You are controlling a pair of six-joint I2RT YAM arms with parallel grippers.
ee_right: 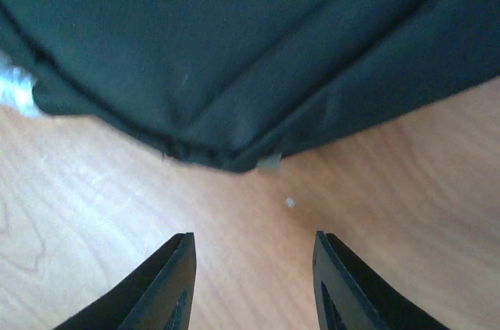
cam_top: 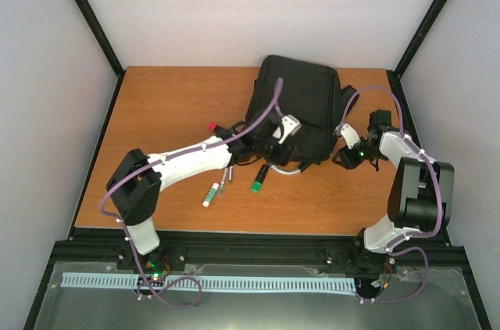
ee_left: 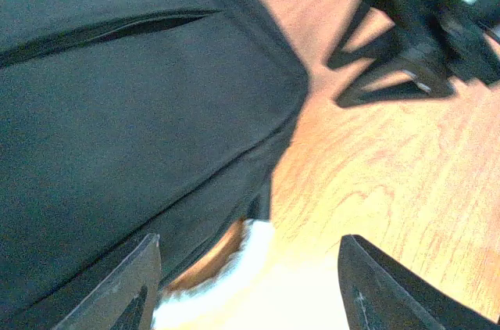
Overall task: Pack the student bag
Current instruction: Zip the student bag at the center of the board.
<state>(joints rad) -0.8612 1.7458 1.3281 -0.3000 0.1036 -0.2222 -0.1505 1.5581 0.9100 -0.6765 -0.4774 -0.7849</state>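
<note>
The student bag (cam_top: pixel 301 99), a large black fabric backpack, lies flat at the back middle of the wooden table. Its curved grey handle (cam_top: pixel 286 171) sticks out at the near edge. My left gripper (cam_top: pixel 283 133) hovers over the bag's near end. In the left wrist view it (ee_left: pixel 250 287) is open with only table and the pale handle (ee_left: pixel 234 263) between its fingers, and the bag (ee_left: pixel 117 127) lies to the left. My right gripper (cam_top: pixel 345 146) sits just off the bag's right side. In the right wrist view it (ee_right: pixel 254 283) is open over bare wood, just short of the bag's edge (ee_right: pixel 234 48).
Near the bag's front lie a red-capped marker (cam_top: pixel 212 125), a white stick with a green label (cam_top: pixel 209 195), a thin pen (cam_top: pixel 223 182) and a green-tipped marker (cam_top: pixel 258 181). The table (cam_top: pixel 172 103) is bordered by black frame posts and white walls.
</note>
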